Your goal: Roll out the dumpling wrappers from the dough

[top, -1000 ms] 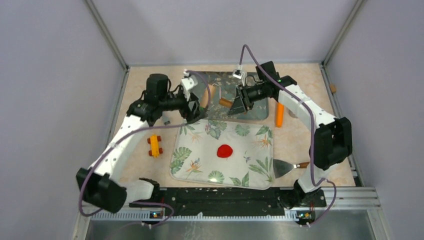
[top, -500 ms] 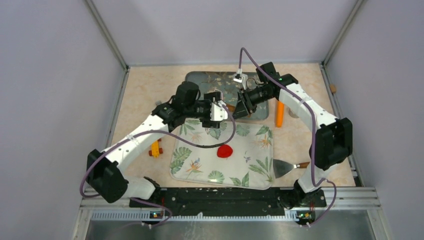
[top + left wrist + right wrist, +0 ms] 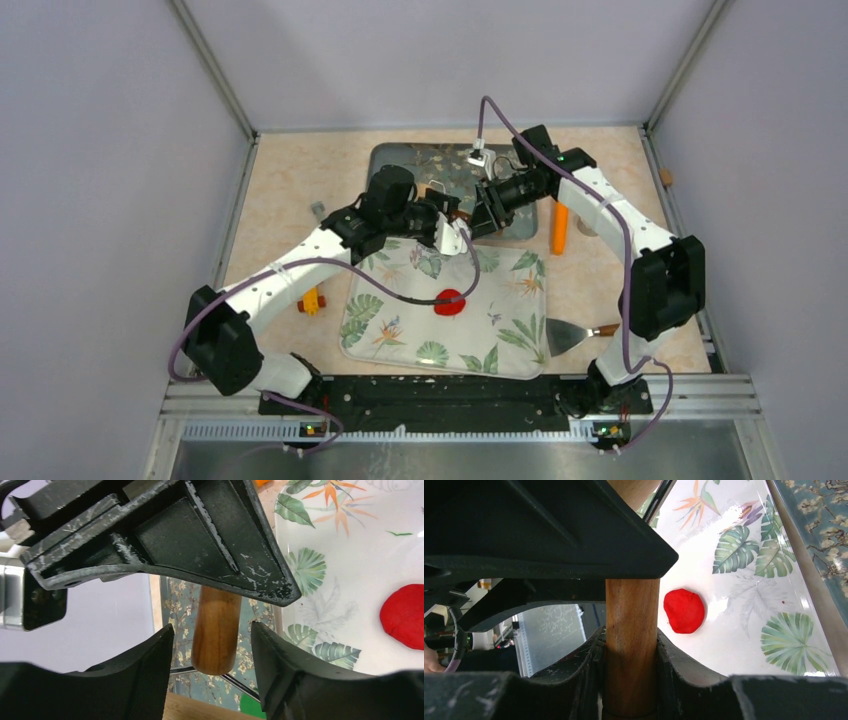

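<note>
- The right gripper (image 3: 629, 650) is clenched on a wooden rolling pin (image 3: 631, 610). Its two fingers press against opposite sides of the shaft, above the far edge of the leaf-print tray (image 3: 505, 300).
- The left gripper (image 3: 211, 635) is released. Its fingers stand on either side of the pin's rounded free end with a gap on each side, so they bracket the wood without touching it. This too is over the tray's far edge.
- The red dumpling wrapper (image 3: 684, 610) lies about in the middle of the leaf-print tray, on the white ground between the printed leaves.
- Both pairs of jaws are well apart from the wrapper, which sits nearer the tray's middle, and nothing grips or touches it.
- From the right wrist, the wrapper shows beyond the pin and just to the right of its shaft. From the left wrist, it sits at the right border, cut off by the frame.
- From above, the left arm's purple cable crosses in front of the wrapper's far part.
- The wrapper is plain solid red, low and flattish, and roundish with a slightly uneven, faceted outline. Its surface is smooth and matte, with no hole or tear visible.
- It lies alone on the leaf-print tray, with bare tray all round it.
</note>
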